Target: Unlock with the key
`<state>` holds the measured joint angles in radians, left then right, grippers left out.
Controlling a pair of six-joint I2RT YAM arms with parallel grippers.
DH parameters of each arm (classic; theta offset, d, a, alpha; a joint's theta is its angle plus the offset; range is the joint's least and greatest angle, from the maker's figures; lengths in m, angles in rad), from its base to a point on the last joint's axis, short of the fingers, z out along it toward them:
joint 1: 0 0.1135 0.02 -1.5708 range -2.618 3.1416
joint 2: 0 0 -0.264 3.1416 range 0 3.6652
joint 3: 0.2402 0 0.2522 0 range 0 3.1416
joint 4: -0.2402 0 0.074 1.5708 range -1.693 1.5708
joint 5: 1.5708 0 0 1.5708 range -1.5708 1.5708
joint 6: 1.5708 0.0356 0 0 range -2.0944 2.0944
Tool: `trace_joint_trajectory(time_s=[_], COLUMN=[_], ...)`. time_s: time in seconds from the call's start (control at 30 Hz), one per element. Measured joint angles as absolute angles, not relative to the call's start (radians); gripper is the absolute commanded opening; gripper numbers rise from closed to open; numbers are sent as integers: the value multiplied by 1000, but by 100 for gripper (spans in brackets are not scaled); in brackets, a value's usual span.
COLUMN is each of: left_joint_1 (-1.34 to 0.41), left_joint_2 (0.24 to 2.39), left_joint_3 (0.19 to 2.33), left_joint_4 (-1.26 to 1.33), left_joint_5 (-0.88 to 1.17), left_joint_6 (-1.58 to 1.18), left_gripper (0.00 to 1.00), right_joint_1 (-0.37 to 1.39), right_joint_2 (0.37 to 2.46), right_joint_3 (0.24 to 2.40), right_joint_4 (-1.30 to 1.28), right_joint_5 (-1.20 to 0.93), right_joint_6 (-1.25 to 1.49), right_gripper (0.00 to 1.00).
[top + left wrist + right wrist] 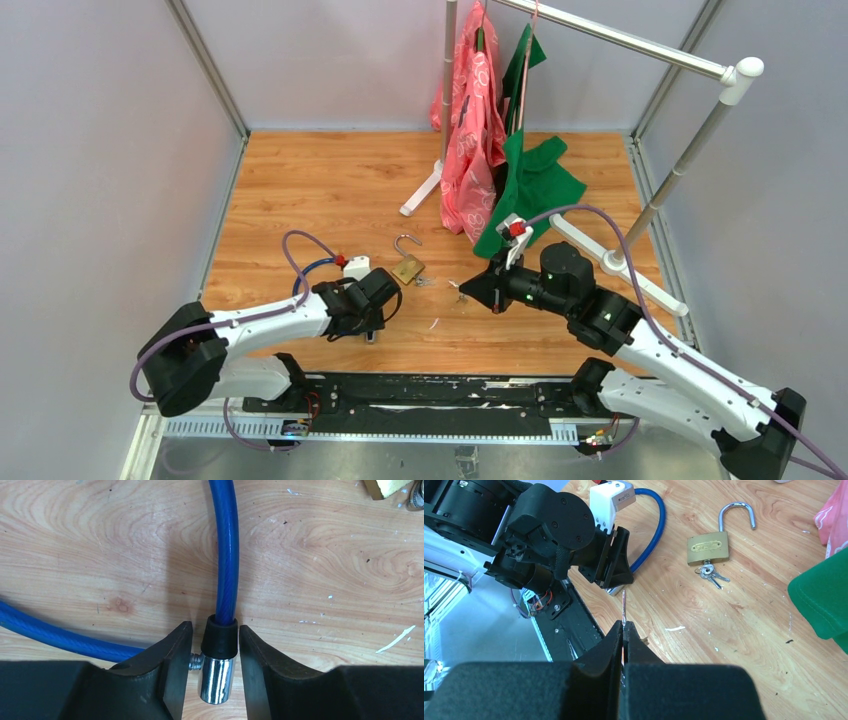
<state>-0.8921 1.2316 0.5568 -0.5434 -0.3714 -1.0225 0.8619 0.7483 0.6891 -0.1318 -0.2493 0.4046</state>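
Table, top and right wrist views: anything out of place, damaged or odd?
The brass padlock lies with its shackle swung open and a key bunch left in it. The table is littered with white flecks. A green garment droops from the rack onto it.

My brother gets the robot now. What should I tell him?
The left end effector is open, with a finger on either side of the blue cable lock's chrome end.
The right end effector is shut on a thin key, which points at that chrome end but is not in it.
The brass padlock lies on the table with its shackle open and a key bunch in it.
Done: the padlock is open.
Left: probably push the held key into the cable lock and turn it.
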Motion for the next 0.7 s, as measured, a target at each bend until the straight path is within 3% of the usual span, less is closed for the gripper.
trace_joint_trajectory(time_s=[0.17, 0.4, 0.7], left_joint_1=[-892, -892, -892], left_joint_2=[1233, 1244, 1287], left_joint_3=[555, 560, 634], left_joint_4=[-545, -526, -576], left_joint_5=[-379, -386, -409], left_joint_6=[-1040, -1053, -1056], left_gripper=[33, 3, 0], right_joint_1=[862, 862, 862], right_joint_2=[731, 730, 731], right_joint_3=[689, 689, 689], right_joint_4=[-137, -142, -143], right_joint_5=[-236, -233, -224], right_joint_6=[405, 405, 411], right_gripper=[0, 0, 0])
